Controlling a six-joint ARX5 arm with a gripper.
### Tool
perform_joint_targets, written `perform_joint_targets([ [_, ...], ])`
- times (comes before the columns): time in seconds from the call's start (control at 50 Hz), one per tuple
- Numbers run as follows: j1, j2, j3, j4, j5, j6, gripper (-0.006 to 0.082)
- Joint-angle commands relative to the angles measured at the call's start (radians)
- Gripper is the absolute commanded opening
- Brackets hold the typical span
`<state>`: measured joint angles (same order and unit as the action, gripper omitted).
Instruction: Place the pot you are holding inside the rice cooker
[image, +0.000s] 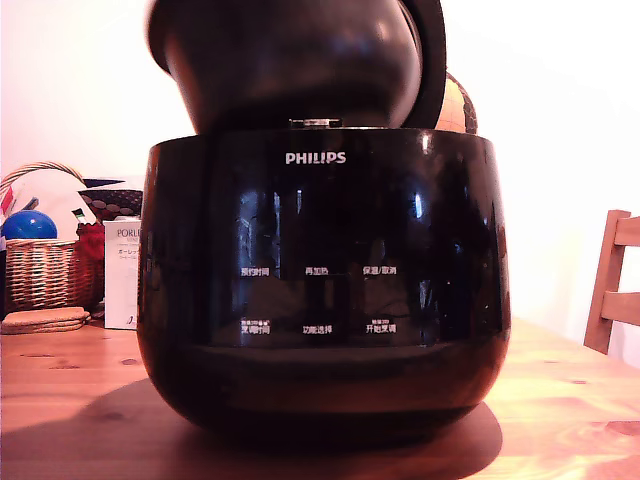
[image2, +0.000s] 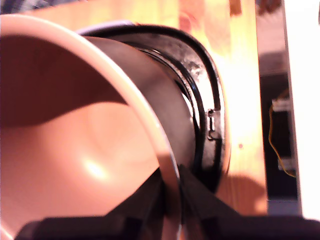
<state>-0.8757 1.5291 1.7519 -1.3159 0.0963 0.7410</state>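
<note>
- The pot, dark and round-bottomed, hangs tilted just above the rice cooker, at 12 o'clock of the cooker's body in the exterior view; its bottom sits at the cooker's top edge, and I cannot tell whether they touch.
- In the wrist view the pot shows a pale, smooth inside and a thin flared rim, with the cooker's black opening ring just beyond the rim.
- The claw is clenched on the pot's rim, one dark finger inside the wall and one outside.
- The cooker stands upright on the wooden surface, glossy black, with a white PHILIPS logo and white button labels facing the camera.
- Behind the pot, at about 1 o'clock of the cooker, the raised lid shows as a dark curved edge.
- At 9 o'clock of the cooker, in the exterior view: a white box, a wicker basket holding a blue ball, and a flat cork-coloured mat before it.
- At 3 o'clock, well apart, a wooden chair stands at the surface's edge.
</note>
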Motion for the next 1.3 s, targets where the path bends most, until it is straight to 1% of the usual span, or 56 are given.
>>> perform_joint_targets([
  [0.0, -0.005, -0.012, 0.052, 0.02, 0.005, 0.056, -0.0022],
  [0.02, -0.005, -0.008, 0.055, 0.017, 0.008, 0.056, -0.0022],
  [0.04, -0.006, -0.002, 0.059, 0.014, 0.009, 0.079, -0.0022],
  [0.08, -0.011, 0.013, 0.068, 0.003, 0.008, 0.079, -0.0022],
  [0.1, -0.013, 0.019, 0.072, -0.003, 0.008, 0.099, -0.0022],
  [0.18, -0.021, 0.041, 0.082, -0.019, 0.007, 0.111, -0.0022],
  [0.22, -0.023, 0.052, 0.082, -0.023, 0.0, 0.111, -0.0022],
  [0.24, -0.024, 0.056, 0.082, -0.024, -0.003, 0.14, -0.0022],
  [0.3, -0.026, 0.069, 0.082, -0.025, -0.014, 0.14, -0.0022],
  [0.32, -0.027, 0.072, 0.082, -0.025, -0.018, 0.165, -0.0022],
  [0.34, -0.03, 0.076, 0.082, -0.026, -0.02, 0.165, -0.0022],
  [0.36, -0.034, 0.082, 0.082, -0.025, -0.027, 0.165, -0.0022],
  [0.38, -0.037, 0.086, 0.082, -0.024, -0.034, 0.19, -0.0022],
  [0.44, -0.044, 0.1, 0.082, -0.026, -0.061, 0.19, -0.0022],
  [0.46, -0.046, 0.103, 0.082, -0.026, -0.073, 0.212, -0.0022],
  [0.52, -0.05, 0.115, 0.082, -0.026, -0.106, 0.224, -0.0022],
  [0.68, -0.05, 0.134, 0.082, -0.031, -0.158, 0.23, -0.0022],
  [0.78, -0.05, 0.135, 0.082, -0.03, -0.166, 0.246, -0.0022],
  [0.8, -0.05, 0.135, 0.082, -0.03, -0.167, 0.262, -0.0022],
  [1.0, -0.059, 0.144, 0.082, -0.031, -0.176, 0.275, -0.0022],
  [1.02, -0.063, 0.147, 0.082, -0.031, -0.18, 0.291, -0.0022],
  [1.28, -0.076, 0.201, 0.082, -0.039, -0.159, 0.287, -0.0022],
])
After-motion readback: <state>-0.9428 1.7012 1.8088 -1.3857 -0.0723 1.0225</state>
